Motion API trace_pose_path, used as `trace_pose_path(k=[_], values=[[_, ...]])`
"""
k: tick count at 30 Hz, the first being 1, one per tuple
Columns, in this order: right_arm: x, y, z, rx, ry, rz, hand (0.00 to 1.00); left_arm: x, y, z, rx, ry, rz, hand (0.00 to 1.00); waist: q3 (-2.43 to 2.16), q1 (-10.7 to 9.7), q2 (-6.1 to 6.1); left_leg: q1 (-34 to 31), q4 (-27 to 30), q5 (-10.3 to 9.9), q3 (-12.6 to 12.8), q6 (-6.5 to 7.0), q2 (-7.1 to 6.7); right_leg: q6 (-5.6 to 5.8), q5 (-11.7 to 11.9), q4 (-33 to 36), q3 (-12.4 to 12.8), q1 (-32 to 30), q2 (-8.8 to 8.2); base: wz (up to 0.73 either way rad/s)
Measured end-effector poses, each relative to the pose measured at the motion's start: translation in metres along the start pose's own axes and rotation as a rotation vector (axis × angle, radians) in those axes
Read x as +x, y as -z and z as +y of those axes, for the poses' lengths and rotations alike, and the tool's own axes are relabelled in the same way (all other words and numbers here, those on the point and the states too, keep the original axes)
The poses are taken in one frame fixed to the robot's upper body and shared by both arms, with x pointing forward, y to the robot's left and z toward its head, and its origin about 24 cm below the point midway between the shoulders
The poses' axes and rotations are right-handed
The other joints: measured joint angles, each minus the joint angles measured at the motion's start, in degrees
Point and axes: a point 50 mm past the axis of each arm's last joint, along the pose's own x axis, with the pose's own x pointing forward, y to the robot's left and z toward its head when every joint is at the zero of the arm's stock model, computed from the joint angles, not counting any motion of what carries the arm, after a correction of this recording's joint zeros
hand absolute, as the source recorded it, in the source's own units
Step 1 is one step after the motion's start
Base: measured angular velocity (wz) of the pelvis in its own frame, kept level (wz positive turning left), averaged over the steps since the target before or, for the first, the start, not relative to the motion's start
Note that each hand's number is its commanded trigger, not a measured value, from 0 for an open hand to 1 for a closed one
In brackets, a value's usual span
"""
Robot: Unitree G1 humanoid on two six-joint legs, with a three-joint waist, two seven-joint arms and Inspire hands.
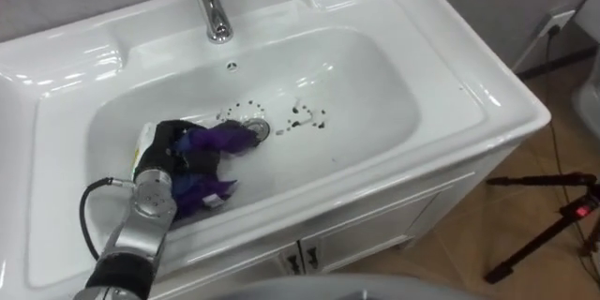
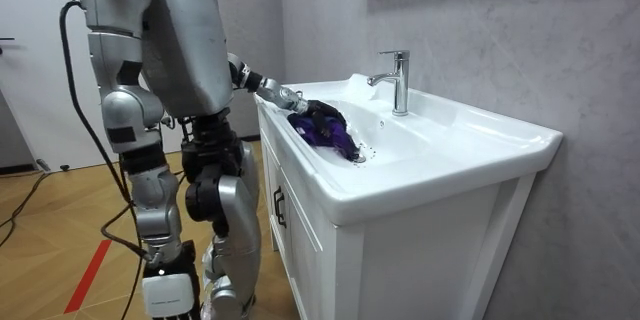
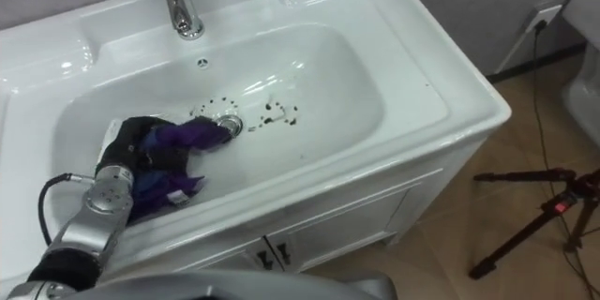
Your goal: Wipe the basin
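A white basin (image 1: 375, 75) is set in a white vanity top, and I stand right in front of it. My left hand (image 1: 169, 153) reaches down into its left half, fingers curled into a crumpled purple cloth (image 1: 223, 138) that lies against the bowl beside the drain (image 1: 258, 129). Part of the cloth trails under the hand toward the front wall (image 1: 208, 192). Dark specks (image 1: 307, 118) dot the bowl just right of the drain, with a few more left of it. In the room view the same hand (image 2: 290, 96) and the cloth (image 2: 325, 128) sit at the basin's far end.
A chrome faucet (image 1: 212, 2) rises at the back of the basin, above an overflow hole (image 1: 232, 66). Cabinet doors (image 1: 309, 255) are below the front edge. A black tripod (image 1: 553, 230) stands on the wooden floor to the right, near a wall socket (image 1: 560, 21).
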Motion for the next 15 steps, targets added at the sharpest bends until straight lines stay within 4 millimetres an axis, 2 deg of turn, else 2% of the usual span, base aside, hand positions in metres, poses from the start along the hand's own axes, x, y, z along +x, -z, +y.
trace_pose_path(k=[3, 6, 9, 11, 13, 15], values=[[0.0, -0.002, 0.002, 0.007, 0.008, -0.019, 0.0, 0.005, -0.007, 0.001, 0.001, -0.004, 0.001, 1.0, -0.03, -0.6, 0.06, -1.1, 0.3, 0.0, -0.1, 0.0, -0.04, -0.07, 0.0, 0.9, 0.3, -1.7, -0.05, -0.04], [0.0, 0.001, 0.002, 0.009, 0.014, -0.017, 0.0, 0.009, -0.012, 0.001, 0.013, -0.007, 0.01, 1.0, 0.01, -2.1, 0.22, -1.8, 0.9, 0.0, 0.1, -0.03, -0.03, -0.09, 0.0, 1.0, 0.8, -2.2, 0.01, -0.02], [-0.001, -0.003, 0.002, 0.015, 0.014, -0.037, 0.0, 0.014, -0.022, 0.003, 0.06, -0.016, -0.003, 1.0, 0.18, -3.4, 0.32, -2.7, 0.9, 0.0, 1.5, -0.05, 0.02, -0.1, 0.0, 2.1, 1.8, -3.6, 0.2, -0.17], [-0.001, -0.004, 0.002, 0.019, 0.013, -0.042, 0.0, 0.017, -0.03, 0.004, 0.089, -0.02, -0.016, 1.0, 0.3, -4.1, 0.67, -3.0, 1.2, 0.0, 1.9, -0.04, -0.02, -0.14, 0.0, 2.9, 2.3, -4.4, 0.19, -0.23], [-0.001, -0.001, 0.001, 0.048, 0.025, -0.043, 0.0, 0.021, -0.039, 0.005, 0.12, -0.025, -0.036, 1.0, 0.68, -5.3, 0.78, -3.2, 1.1, 0.0, 2.8, -0.04, -0.04, -0.13, 0.1, 2.7, 3.1, -5.4, 0.36, -0.18], [0.0, 0.003, 0.0, 0.072, 0.034, -0.035, 0.0, 0.022, -0.044, 0.006, 0.122, -0.027, -0.041, 1.0, 0.86, -6.3, 1.09, -3.2, 1.0, -0.1, 3.4, -0.05, 0.08, -0.16, 0.2, 2.8, 3.8, -5.7, 0.61, -0.23]])
